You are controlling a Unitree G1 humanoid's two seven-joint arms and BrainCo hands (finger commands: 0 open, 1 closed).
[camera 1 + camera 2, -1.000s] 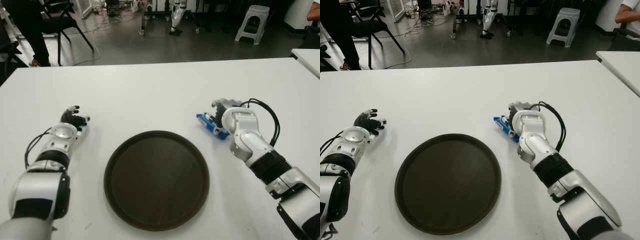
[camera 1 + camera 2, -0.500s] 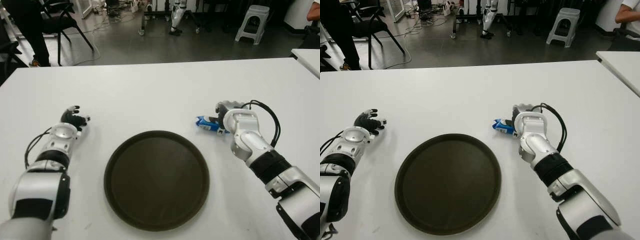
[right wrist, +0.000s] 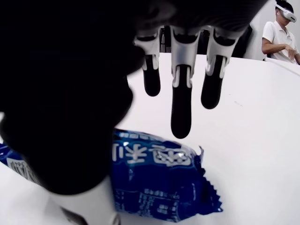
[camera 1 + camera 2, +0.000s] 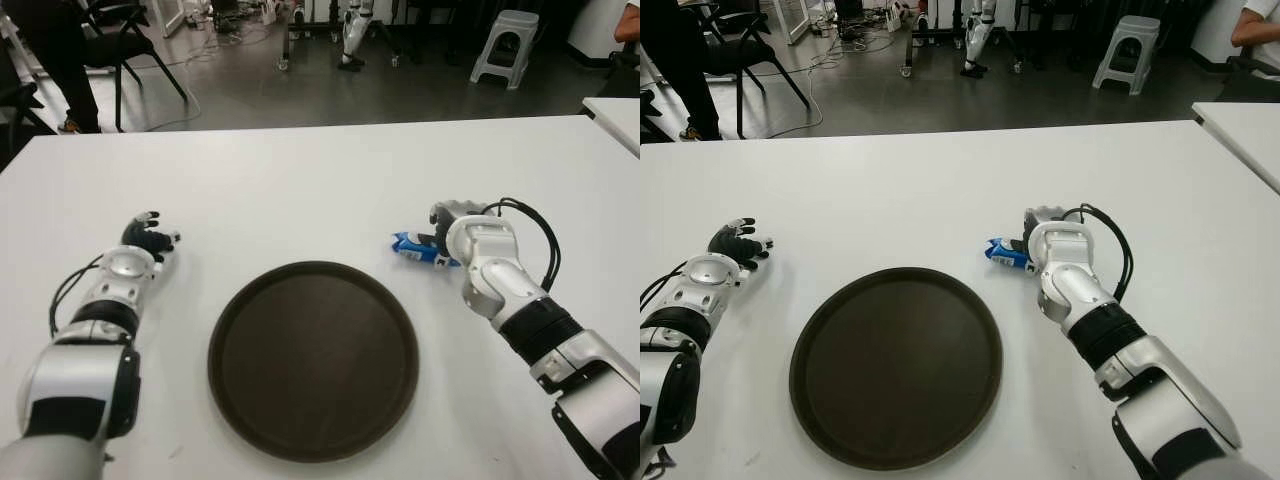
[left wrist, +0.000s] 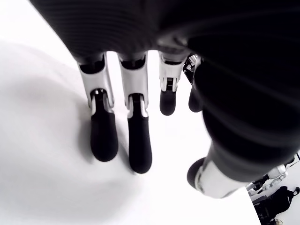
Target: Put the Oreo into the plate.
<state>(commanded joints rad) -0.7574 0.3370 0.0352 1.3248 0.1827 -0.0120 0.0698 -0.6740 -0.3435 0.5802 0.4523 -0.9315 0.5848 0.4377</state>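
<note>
The small blue foil-wrapped Oreo packet (image 4: 417,248) is lying flat on the white bench (image 4: 320,180), just beyond the right-hand rim of the round dark-brown plate (image 4: 313,360) and not yet on it. The packet is being covered by the right robot hand (image 4: 446,228), which is being held directly over and against its far end; in the right wrist view the blue wrapper (image 3: 159,180) is seen beneath the palm, while the three black-tipped fingers (image 3: 181,112) are being held straight and extended past it, so the packet is being hovered over or lightly touched but is not being clasped. The grasping step is therefore judged to be the one in hand, with the carry to the plate yet to be begun. For the next move, the fingers and thumb would need to be curled around the packet's narrow sides until it is pinched firmly, after which it would need to be lifted clear of the bench and brought a short way across the near rim toward the robot's left. The left robot hand (image 4: 147,238) is showing well to the left of the plate, its fingers (image 5: 133,136) being held relaxed and spread with nothing between them.
</note>
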